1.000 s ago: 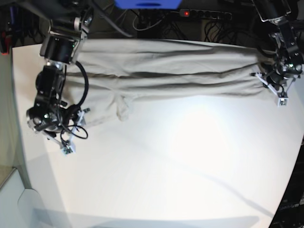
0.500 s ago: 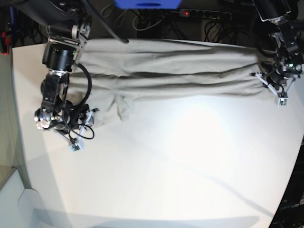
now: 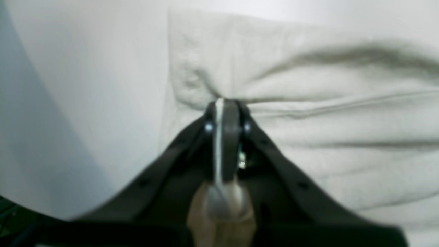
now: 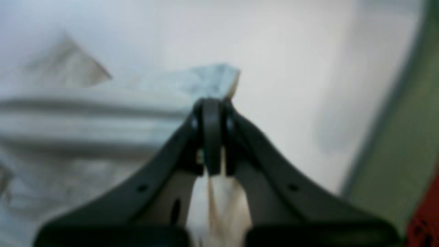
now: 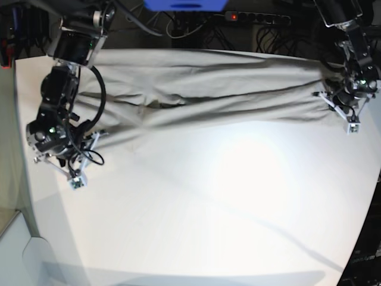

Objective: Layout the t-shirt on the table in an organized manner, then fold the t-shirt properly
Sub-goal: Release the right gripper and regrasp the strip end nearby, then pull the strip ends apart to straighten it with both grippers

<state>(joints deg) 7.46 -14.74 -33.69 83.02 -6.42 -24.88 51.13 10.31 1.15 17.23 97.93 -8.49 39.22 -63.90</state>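
The light grey-beige t-shirt (image 5: 208, 83) lies stretched in a long band across the far part of the white table (image 5: 226, 196), with lengthwise creases. My left gripper (image 5: 340, 111) is shut on the shirt's right end; the left wrist view shows its jaws (image 3: 224, 103) closed on a bunched fold of the cloth (image 3: 325, 137). My right gripper (image 5: 87, 158) is shut on the shirt's left lower corner; the right wrist view shows its jaws (image 4: 212, 103) closed on a cloth edge (image 4: 85, 120) above the table (image 4: 291, 68).
A power strip with a red light (image 5: 256, 18), cables and a blue object (image 5: 184, 5) lie behind the table's far edge. The table's left edge runs close to my right arm. A white box (image 5: 18, 250) stands at the lower left.
My right gripper swung right, then pulled out to the left with the shirt corner. The bunched fold near the shirt's lower left is being drawn out. My left arm has not moved.
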